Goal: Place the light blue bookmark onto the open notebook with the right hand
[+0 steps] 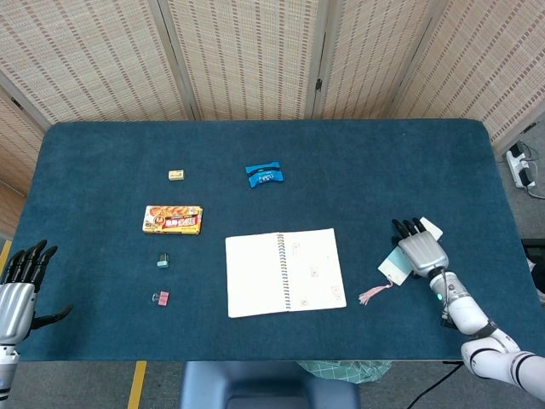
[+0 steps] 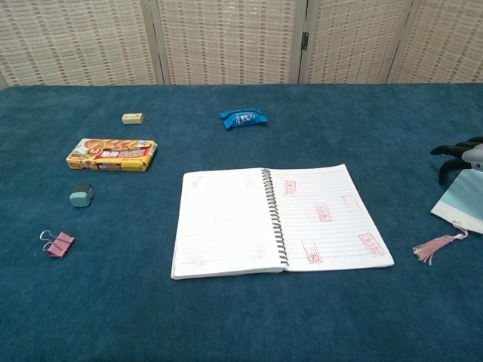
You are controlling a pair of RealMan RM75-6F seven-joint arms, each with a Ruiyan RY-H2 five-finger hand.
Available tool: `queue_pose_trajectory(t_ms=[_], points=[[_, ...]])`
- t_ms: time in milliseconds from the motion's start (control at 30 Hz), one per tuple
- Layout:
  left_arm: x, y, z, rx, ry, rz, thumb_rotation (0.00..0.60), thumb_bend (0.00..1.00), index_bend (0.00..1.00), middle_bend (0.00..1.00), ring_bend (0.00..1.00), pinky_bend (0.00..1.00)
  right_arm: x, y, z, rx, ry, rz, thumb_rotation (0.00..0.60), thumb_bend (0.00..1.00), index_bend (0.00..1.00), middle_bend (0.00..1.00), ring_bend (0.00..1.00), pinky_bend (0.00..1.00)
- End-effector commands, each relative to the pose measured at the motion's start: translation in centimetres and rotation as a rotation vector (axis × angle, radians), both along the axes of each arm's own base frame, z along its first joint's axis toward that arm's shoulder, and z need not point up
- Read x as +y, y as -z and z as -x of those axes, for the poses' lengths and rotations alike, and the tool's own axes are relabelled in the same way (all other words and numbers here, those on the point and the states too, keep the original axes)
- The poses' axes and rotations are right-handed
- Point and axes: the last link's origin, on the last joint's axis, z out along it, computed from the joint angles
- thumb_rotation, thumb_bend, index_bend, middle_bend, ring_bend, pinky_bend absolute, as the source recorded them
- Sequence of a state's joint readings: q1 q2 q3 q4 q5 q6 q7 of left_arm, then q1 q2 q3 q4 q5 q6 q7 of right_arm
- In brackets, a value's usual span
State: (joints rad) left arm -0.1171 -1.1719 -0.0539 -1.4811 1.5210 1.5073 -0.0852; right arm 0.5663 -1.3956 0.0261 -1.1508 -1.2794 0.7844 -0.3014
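The light blue bookmark (image 1: 393, 265) (image 2: 459, 204) lies flat on the blue tablecloth right of the open notebook (image 1: 285, 272) (image 2: 279, 219), its pink tassel (image 1: 373, 295) (image 2: 434, 247) trailing toward the notebook. My right hand (image 1: 421, 250) (image 2: 462, 155) lies over the bookmark's far part, fingers stretched out; a pale corner shows beyond the fingertips. Whether the fingers pinch the bookmark is hidden from me. My left hand (image 1: 21, 285) hovers at the table's left front edge, fingers spread and holding nothing; it shows in the head view only.
Left of the notebook sit a yellow snack box (image 1: 173, 219) (image 2: 112, 154), a small green block (image 1: 163, 260) (image 2: 81, 195) and a pink binder clip (image 1: 160, 296) (image 2: 57, 243). Farther back lie a yellow eraser (image 1: 176, 175) (image 2: 133, 118) and a blue packet (image 1: 264, 175) (image 2: 243, 118).
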Motion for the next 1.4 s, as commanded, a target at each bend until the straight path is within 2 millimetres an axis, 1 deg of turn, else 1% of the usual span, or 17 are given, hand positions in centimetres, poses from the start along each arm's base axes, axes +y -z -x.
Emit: queue_pose_trajectory(t_ms=[33,333,533,667,833,933,1033,1133,1233,1267,1400], points=[[0.0,0.0,0.0,-0.001,0.000,-0.002,0.600,0.13,0.00,0.00,0.00,0.01,0.0,0.1,0.0,-0.003,-0.004,0.004,0.600,0.19,0.43,0.00,0.00,0.00],[0.0,-0.1,0.0,-0.005,0.004,-0.002,0.600,0.13,0.00,0.00,0.00,0.01,0.1,0.0,-0.2,-0.020,-0.024,0.025,0.600,0.19,0.50,0.03,0.02,0.00],[0.0,-0.1,0.1,-0.002,0.001,-0.001,0.600,0.13,0.00,0.00,0.00,0.01,0.1,-0.1,-0.2,-0.026,-0.026,0.032,0.600,0.19,0.51,0.04,0.03,0.00],[0.0,-0.1,0.1,-0.002,-0.001,-0.001,0.600,0.13,0.00,0.00,0.00,0.01,0.1,-0.6,-0.7,-0.054,-0.045,0.054,0.600,0.19,0.51,0.04,0.03,0.00],[0.1,0.0,0.1,-0.002,-0.005,0.001,0.600,0.13,0.00,0.00,0.00,0.01,0.1,-1.3,-2.1,-0.081,-0.115,0.073,0.600,0.18,0.52,0.04,0.03,0.00],[0.1,0.1,0.1,-0.001,-0.005,0.002,0.600,0.13,0.00,0.00,0.00,0.01,-0.1,-1.3,-3.6,-0.092,-0.182,0.061,0.600,0.18,0.52,0.06,0.04,0.00],[0.1,0.1,0.1,0.001,-0.004,0.003,0.600,0.13,0.00,0.00,0.00,0.01,-0.5,-0.7,-5.8,-0.099,-0.274,0.029,0.600,0.18,0.52,0.06,0.05,0.00],[0.1,0.2,0.0,0.003,-0.003,0.005,0.600,0.13,0.00,0.00,0.00,0.01,-0.7,0.3,-9.0,-0.117,-0.399,-0.014,0.600,0.18,0.53,0.06,0.05,0.00],[0.0,0.1,-0.1,-0.002,-0.002,0.002,0.600,0.13,0.00,0.00,0.00,0.01,-0.8,1.1,-11.6,-0.132,-0.477,-0.048,0.600,0.18,0.53,0.06,0.05,0.00],[0.0,0.0,-0.1,-0.005,-0.002,-0.001,0.600,0.13,0.00,0.00,0.00,0.01,-0.7,1.4,-12.9,-0.141,-0.508,-0.062,0.600,0.18,0.53,0.06,0.05,0.00],[0.1,-0.2,0.2,-0.015,-0.009,-0.007,0.600,0.13,0.00,0.00,0.00,0.01,0.0,2.0,-16.6,-0.175,-0.590,-0.100,0.600,0.17,0.53,0.06,0.05,0.00]])
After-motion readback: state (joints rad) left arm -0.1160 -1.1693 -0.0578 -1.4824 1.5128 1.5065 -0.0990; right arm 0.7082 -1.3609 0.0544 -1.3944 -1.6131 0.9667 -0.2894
